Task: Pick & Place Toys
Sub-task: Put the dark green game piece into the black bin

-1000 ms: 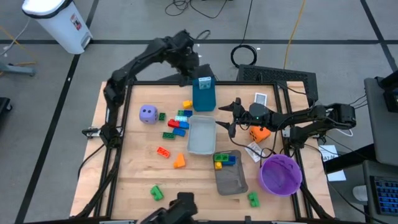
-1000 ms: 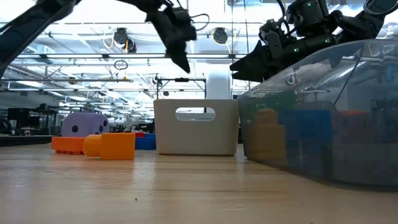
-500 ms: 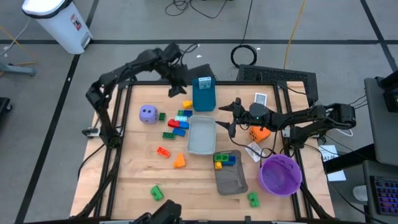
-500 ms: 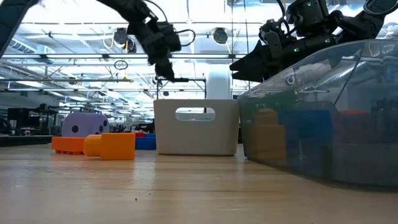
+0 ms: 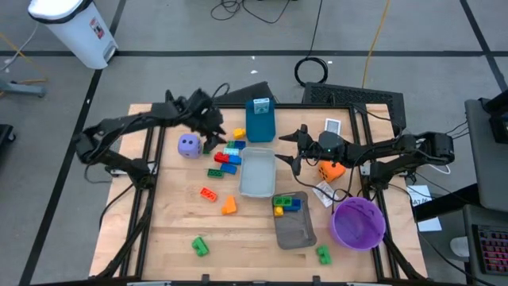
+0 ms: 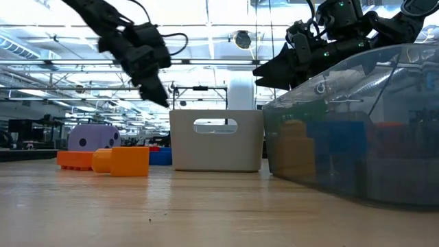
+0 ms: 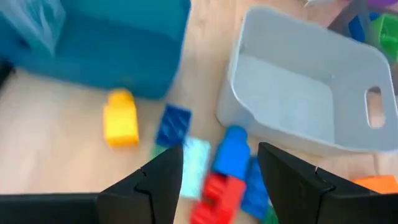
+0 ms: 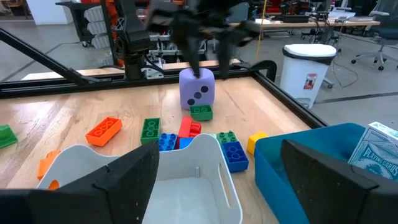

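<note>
Toy sorting, early stage: most pieces unplaced on the wooden worktop (image 5: 171,226).
Placed: yellow, blue and green plastic bricks (image 5: 286,204) in the darker grey tray (image 5: 295,229). The pale grey tray (image 5: 256,179) is empty. Loose: brick cluster (image 5: 228,154), purple dotted die (image 5: 189,145), orange die (image 5: 331,169). Left gripper (image 5: 214,132), part-open and empty, hovers over the cluster; right gripper (image 5: 294,148), wide and empty, waits beside the pale tray.
</note>
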You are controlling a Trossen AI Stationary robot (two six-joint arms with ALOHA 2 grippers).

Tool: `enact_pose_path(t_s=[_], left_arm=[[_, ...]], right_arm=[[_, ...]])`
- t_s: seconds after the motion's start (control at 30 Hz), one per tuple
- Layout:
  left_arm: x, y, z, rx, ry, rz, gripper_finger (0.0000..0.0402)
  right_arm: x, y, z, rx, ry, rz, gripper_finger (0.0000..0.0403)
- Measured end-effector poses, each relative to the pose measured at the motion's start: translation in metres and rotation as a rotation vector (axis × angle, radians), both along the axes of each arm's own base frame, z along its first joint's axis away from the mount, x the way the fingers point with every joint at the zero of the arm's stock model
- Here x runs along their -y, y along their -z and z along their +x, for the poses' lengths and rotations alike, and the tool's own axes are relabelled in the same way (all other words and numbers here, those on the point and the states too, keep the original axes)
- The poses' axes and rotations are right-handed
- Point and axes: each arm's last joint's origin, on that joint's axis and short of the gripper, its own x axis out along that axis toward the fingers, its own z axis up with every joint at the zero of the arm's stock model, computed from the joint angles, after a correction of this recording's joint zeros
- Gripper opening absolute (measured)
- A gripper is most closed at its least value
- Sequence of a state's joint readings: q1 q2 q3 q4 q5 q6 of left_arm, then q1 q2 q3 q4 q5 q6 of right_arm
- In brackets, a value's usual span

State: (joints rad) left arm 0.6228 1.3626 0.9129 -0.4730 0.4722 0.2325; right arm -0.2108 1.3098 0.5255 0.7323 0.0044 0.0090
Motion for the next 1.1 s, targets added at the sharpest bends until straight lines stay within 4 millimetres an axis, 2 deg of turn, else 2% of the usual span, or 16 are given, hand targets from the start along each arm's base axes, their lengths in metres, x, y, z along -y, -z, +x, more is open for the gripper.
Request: enact_pose_path(t_s=[0.3,0.5,0.67,0.9,1.1], left_arm=[[0.065,0.001,-0.023,-0.068,-0.133,0.092,0.0216],[0.100,-0.002,-0.031,-0.131,-0.144,0.111,0.0216],[0.125,0.003,-0.035,-0.225,-0.173,0.098,0.0216],[0.159,0.012,-0.030,-0.274,-0.113,0.116,0.0216],[0.174,0.027,-0.020,-0.326,-0.067,0.230,0.0216]], right_arm=[[0.000,-0.003,0.000,0.031,0.000,0.018,0.0325],[-0.001,-0.003,0.000,0.042,0.001,0.073,0.0325],[-0.007,0.000,0.001,0.025,-0.017,0.107,0.0325],[-0.018,0.002,0.003,0.001,-0.062,0.105,0.0325],[-0.021,0.001,0.003,0.007,-0.073,0.103,0.0325]])
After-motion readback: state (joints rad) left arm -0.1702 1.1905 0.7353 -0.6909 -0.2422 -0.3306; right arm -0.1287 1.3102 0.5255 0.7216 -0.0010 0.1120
